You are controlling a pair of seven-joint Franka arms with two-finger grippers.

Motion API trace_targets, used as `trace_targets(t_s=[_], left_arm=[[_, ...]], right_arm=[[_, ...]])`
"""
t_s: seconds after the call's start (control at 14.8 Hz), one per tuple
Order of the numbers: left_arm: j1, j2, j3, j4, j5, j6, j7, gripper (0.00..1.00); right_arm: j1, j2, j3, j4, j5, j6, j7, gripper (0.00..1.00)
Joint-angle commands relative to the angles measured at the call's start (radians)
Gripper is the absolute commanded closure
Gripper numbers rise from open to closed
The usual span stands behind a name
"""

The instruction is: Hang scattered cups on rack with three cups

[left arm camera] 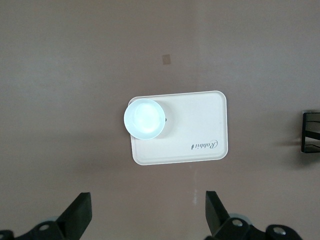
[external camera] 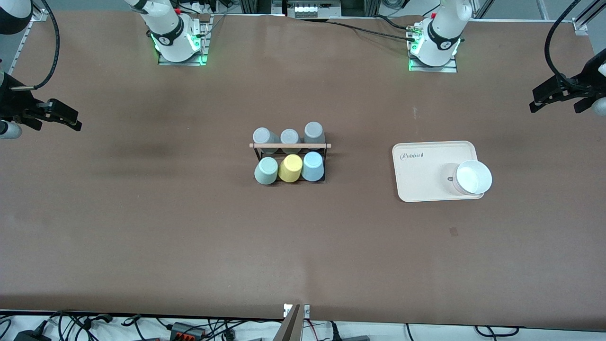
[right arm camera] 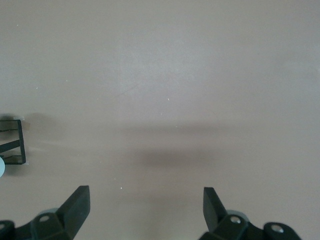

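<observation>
The rack (external camera: pixel 289 145), a black wire frame with a wooden rod, stands mid-table. On its side nearer the front camera hang the mint green cup (external camera: pixel 266 170), a yellow cup (external camera: pixel 290 168) and the light blue cup (external camera: pixel 313 166). Three grey cups (external camera: pixel 289 136) hang on its farther side. My left gripper (external camera: pixel 554 102) is open and empty, high over the left arm's end of the table; it also shows in the left wrist view (left arm camera: pixel 148 210). My right gripper (external camera: pixel 52 118) is open and empty, high over the right arm's end, and shows in the right wrist view (right arm camera: pixel 146 205). Both arms wait.
A cream tray (external camera: pixel 426 166) lies toward the left arm's end, with a white bowl (external camera: pixel 473 177) on its corner nearer the front camera. Tray (left arm camera: pixel 195 125) and bowl (left arm camera: pixel 145 117) show in the left wrist view. The rack's edge shows in both wrist views (left arm camera: pixel 311 132) (right arm camera: pixel 12 142).
</observation>
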Motion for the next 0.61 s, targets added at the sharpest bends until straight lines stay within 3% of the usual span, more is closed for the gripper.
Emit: trace_targets(t_s=[0.0,0.54], left_arm=[[0.006,-0.008,-0.003,-0.007,-0.01,0.006,0.025,0.0],[0.006,-0.008,-0.001,-0.005,-0.01,0.005,0.026,0.0]], right_arm=[[-0.01,-0.016,0.007,0.002,0.001,-0.019,-0.014,0.0],[-0.023,-0.019,0.025,0.002,0.0,-0.017,-0.014,0.0]])
